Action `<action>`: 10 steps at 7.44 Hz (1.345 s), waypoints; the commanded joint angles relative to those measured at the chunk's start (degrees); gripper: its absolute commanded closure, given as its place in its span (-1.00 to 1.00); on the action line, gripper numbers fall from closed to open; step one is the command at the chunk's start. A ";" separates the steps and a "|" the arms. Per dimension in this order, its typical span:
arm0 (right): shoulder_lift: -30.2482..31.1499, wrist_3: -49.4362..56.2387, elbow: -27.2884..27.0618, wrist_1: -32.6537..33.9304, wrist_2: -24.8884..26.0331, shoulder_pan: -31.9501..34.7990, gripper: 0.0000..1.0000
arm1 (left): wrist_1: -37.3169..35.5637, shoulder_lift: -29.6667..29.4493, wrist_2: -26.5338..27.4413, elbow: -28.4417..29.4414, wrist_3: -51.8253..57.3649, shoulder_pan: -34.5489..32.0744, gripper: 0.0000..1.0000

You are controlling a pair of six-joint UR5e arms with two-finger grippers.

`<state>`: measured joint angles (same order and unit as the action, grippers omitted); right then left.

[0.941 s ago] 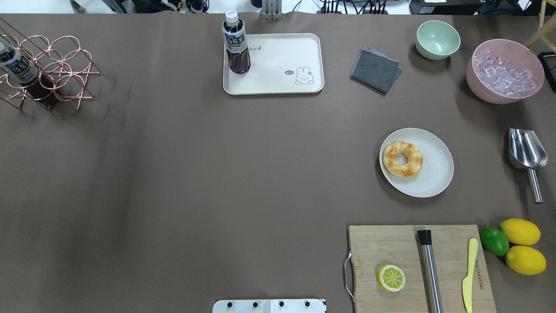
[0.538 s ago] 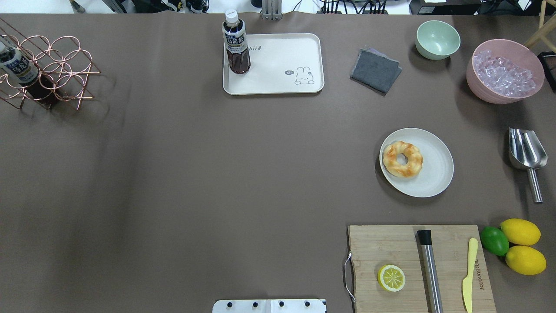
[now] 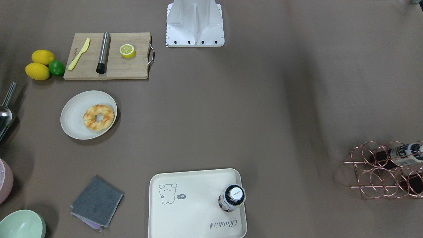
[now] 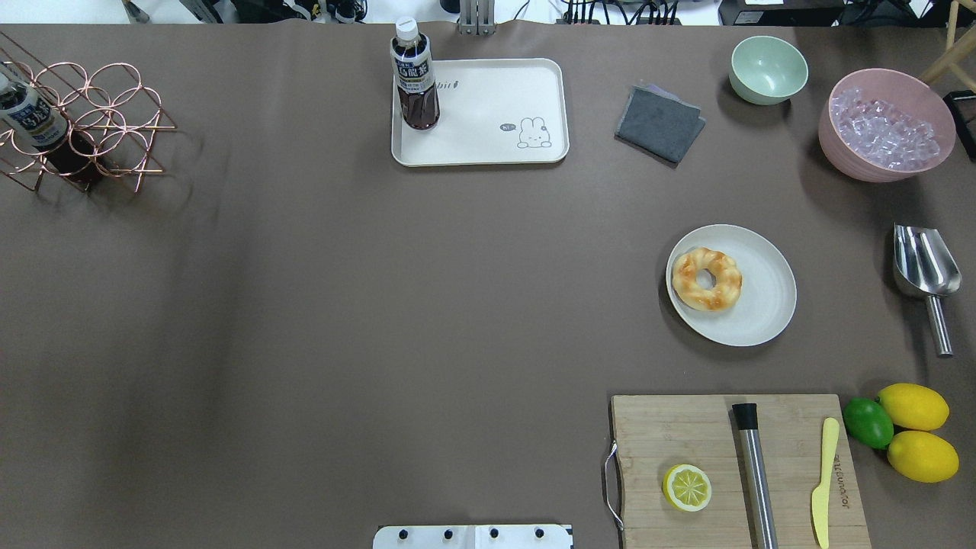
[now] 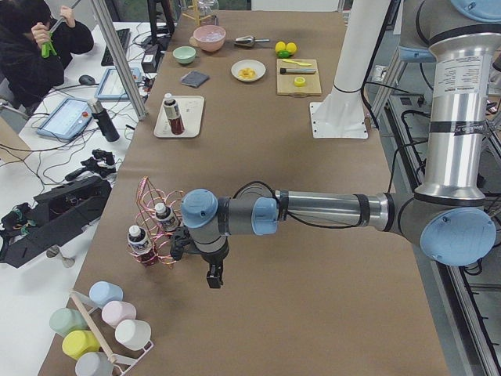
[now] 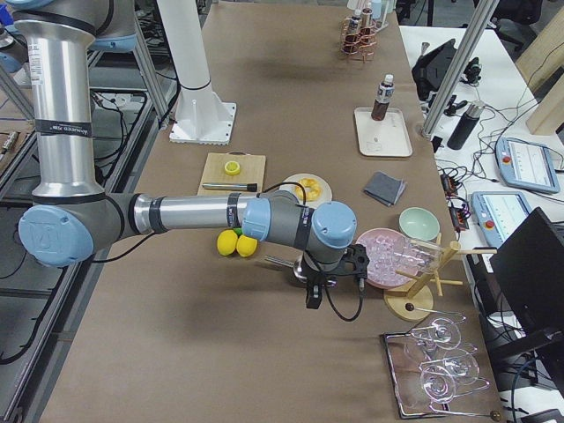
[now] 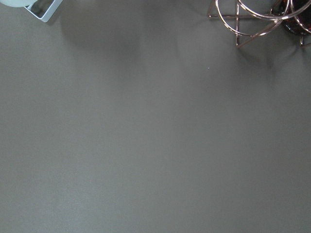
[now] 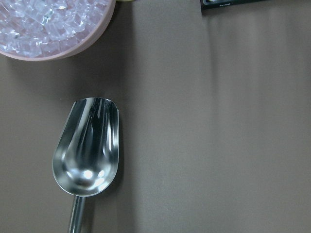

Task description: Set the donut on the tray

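The golden twisted donut [image 4: 707,279] lies on the left part of a round off-white plate [image 4: 766,313] at mid right of the table; it also shows in the front-facing view [image 3: 98,117]. The cream tray [image 4: 496,114] with the grey rabbit drawing sits at the far centre, with an upright dark tea bottle [image 4: 414,76] on its left end. My left gripper [image 5: 213,280] hangs over the table beside the copper rack. My right gripper [image 6: 311,300] hangs near the pink bowl, over the scoop. Both show only in the side views; I cannot tell if they are open or shut.
A wooden cutting board [image 4: 686,435] holds a lemon half [image 4: 687,487], a steel muddler and a yellow knife. A steel scoop [image 4: 924,263], a pink bowl of ice [image 4: 884,126], a green bowl [image 4: 768,70], a grey cloth [image 4: 659,123] and a copper bottle rack [image 4: 91,122] stand around.
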<state>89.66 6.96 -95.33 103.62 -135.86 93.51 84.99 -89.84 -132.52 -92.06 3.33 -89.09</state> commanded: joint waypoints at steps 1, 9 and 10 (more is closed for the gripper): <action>0.08 -0.36 -0.64 0.00 -0.63 0.09 -0.99 | 0.00 0.02 -0.01 -0.05 -0.08 -0.03 -0.96; -0.01 -20.96 -10.75 -7.52 -7.70 -12.38 -1.00 | 0.00 0.02 -0.01 -0.13 -0.16 0.76 -0.96; 0.08 -26.76 -11.01 -10.52 -8.27 -14.39 -1.00 | 0.00 0.02 -0.01 -0.05 -0.16 0.76 -0.96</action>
<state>89.63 -10.54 -106.05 98.58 -140.43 82.56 84.99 -89.84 -132.54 -92.16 3.17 -88.48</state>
